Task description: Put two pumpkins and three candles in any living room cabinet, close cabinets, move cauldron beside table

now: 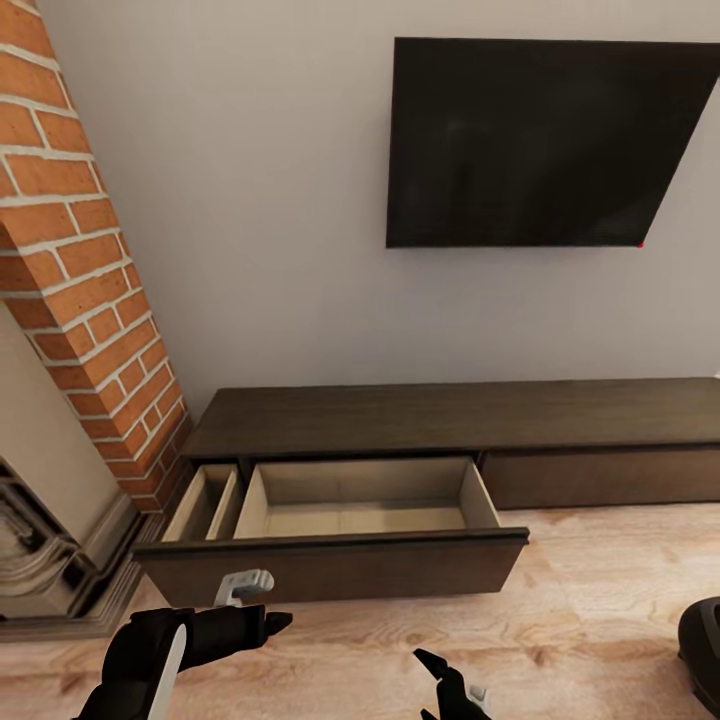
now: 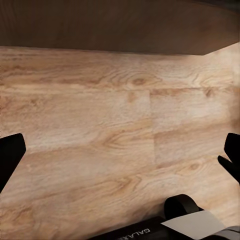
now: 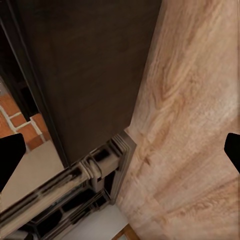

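Cabinet [image 1: 440, 420] under wall TV [image 1: 545, 145], against wall; its left drawer [image 1: 340, 545] pulled out, beige interior bare. Cauldron [image 1: 703, 640] partly seen on floor, in front of cabinet, at right edge of view. Left claw [image 1: 262, 612] and right claw [image 1: 440, 672] just in front of drawer. L wrist: fingers [image 2: 9, 157] wide apart over wood floor [image 2: 110, 130], nothing held. R wrist: fingers [image 3: 10, 155] spread, nothing held; drawer front, fireplace [image 3: 75, 200].

Cabinet [image 1: 440, 420] was dark brown wood; its open drawer [image 1: 360, 500] was pale beige inside. Floor [image 1: 600, 600] was light tan wood-grain planks. Brick column [image 1: 90, 270] was orange-red with pale mortar. Wall [image 1: 260, 200] was grey; screen [image 1: 540, 140] black. Both end effectors, left [image 1: 275, 622] and right [image 1: 440, 672], were black.
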`<state>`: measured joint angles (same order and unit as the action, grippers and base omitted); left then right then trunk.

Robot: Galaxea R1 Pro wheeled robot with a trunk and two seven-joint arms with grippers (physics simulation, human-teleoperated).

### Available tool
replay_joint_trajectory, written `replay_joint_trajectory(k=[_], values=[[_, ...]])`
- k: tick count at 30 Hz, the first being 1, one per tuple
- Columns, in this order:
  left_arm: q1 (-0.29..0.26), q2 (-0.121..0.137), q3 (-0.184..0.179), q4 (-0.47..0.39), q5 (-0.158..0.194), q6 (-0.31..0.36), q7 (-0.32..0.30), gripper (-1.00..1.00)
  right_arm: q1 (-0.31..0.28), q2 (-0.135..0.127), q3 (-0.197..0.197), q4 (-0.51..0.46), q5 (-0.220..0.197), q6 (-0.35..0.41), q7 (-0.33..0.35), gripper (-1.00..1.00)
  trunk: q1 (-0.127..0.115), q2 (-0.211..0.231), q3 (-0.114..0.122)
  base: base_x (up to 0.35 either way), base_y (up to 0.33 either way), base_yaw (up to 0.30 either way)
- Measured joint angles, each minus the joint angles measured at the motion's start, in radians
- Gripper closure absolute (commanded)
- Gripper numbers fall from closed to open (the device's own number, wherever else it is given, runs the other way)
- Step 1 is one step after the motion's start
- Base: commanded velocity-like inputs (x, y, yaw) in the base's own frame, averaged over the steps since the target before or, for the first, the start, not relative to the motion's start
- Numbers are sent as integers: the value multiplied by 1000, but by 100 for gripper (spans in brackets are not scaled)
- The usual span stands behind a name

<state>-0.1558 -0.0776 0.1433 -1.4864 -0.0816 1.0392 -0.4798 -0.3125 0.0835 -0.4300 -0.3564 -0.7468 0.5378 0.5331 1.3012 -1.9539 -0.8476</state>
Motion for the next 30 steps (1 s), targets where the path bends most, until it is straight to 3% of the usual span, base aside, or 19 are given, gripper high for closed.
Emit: replay_joint_trajectory(k=[7,11,16,19,20,22,27,30], values=[[0,0,0,6,0,-2,3,-100,0,-1,-22,0,1,-13,-39,-100,-27,49,22,0,0,0],[0,0,0,15,0,-5,6,-100,0,1,-16,0,10,-96,-87,-100,-42,77,34,0,0,0],[0,-1,1,68,-3,-9,23,-100,0,1,0,-5,16,-157,-255,-100,-61,112,50,0,0,0],[0,-1,2,107,-9,-20,86,-100,0,3,20,-9,13,-161,-402,-100,-73,133,60,0,0,0],[0,-2,3,120,-10,-30,125,-100,0,6,36,-11,13,-162,-455,-100,-77,140,63,0,0,0],[0,-2,3,137,-9,-45,165,-100,0,10,67,-12,12,-165,-500,-100,-84,154,69,0,0,0],[0,-3,3,236,-9,-117,262,-100,0,16,208,-12,24,-223,-599,-100,-104,189,85,0,0,0],[0,-1,5,307,-9,-173,293,-100,0,22,270,-12,23,-273,-665,-100,-115,210,94,0,0,0]])
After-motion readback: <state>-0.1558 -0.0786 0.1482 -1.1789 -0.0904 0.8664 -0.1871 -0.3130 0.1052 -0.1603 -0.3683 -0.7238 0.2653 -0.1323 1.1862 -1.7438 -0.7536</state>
